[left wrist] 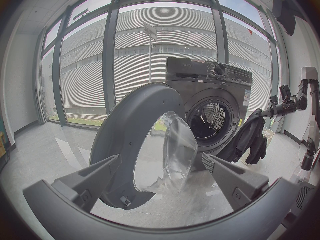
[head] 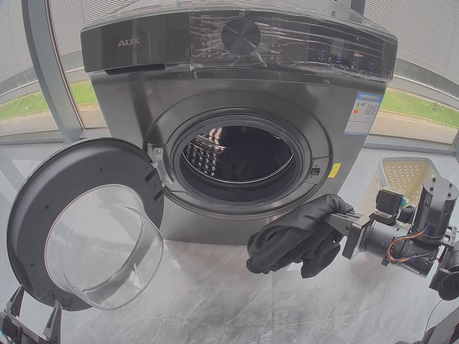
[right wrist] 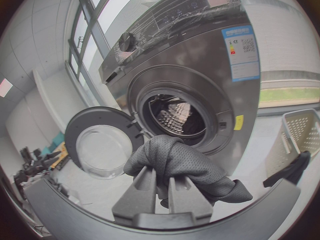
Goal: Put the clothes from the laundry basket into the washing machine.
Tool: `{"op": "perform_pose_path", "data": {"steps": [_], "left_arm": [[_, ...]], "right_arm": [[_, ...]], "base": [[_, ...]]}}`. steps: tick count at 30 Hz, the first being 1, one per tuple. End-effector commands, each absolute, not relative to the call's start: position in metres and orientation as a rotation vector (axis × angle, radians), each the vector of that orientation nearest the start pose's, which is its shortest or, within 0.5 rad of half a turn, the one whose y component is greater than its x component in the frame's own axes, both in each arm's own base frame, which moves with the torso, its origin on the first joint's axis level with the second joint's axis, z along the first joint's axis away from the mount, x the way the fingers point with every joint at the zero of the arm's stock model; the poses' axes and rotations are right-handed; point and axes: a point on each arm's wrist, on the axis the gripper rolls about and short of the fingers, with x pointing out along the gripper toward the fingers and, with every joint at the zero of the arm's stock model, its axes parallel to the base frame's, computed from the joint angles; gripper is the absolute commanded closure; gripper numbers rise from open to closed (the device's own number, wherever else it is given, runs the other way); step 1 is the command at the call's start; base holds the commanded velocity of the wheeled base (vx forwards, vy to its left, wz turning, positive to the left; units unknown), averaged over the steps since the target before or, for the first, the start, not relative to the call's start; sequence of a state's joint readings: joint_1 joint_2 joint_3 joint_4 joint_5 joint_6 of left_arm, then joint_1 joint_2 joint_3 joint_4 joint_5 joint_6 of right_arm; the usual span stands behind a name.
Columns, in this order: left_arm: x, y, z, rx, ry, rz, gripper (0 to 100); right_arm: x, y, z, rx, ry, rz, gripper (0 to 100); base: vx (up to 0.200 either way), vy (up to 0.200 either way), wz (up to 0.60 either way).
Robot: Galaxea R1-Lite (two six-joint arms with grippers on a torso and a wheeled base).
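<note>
Pale marble floor (head: 215, 302) and tall windows (left wrist: 83, 60) surround a grey washing machine (head: 229, 101), its round door (head: 62, 177) swung wide. The right pincer (head: 346, 218) is clenched on a dark garment (head: 291, 240) hanging before the machine, low and right of the drum opening (head: 239, 156). The left pincer (left wrist: 161, 159), spread and holding nothing, faces the door. A laundry basket (head: 406, 168) stands on the machine's right.
</note>
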State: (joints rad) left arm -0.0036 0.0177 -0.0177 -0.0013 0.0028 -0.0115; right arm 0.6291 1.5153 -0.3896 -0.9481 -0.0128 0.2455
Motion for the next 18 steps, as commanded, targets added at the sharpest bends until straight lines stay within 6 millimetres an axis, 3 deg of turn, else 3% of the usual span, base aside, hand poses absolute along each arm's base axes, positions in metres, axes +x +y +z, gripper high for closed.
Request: {"op": "perform_pose_path", "data": {"steps": [1,9,13,18], "left_arm": [[-0.023,0.0,0.076,-0.006,-0.002,0.005,0],[-0.023,0.0,0.078,0.012,-0.023,-0.001,0],[-0.039,-0.002,0.14,-0.003,-0.206,-0.142,0],[-0.004,-0.009,0.145,-0.015,0.079,-0.394,0]], "right_arm": [[0.176,0.152,0.155,0.112,0.217,0.499,100],[0.18,0.174,0.147,0.106,0.206,0.543,100],[0.183,0.184,0.153,0.124,0.168,0.569,100],[0.189,0.206,0.155,0.138,0.155,0.604,100]], "base": [[0.0,0.0,0.0],[0.0,0.0,0.0],[0.0,0.0,0.0],[0.0,0.0,0.0]]}}
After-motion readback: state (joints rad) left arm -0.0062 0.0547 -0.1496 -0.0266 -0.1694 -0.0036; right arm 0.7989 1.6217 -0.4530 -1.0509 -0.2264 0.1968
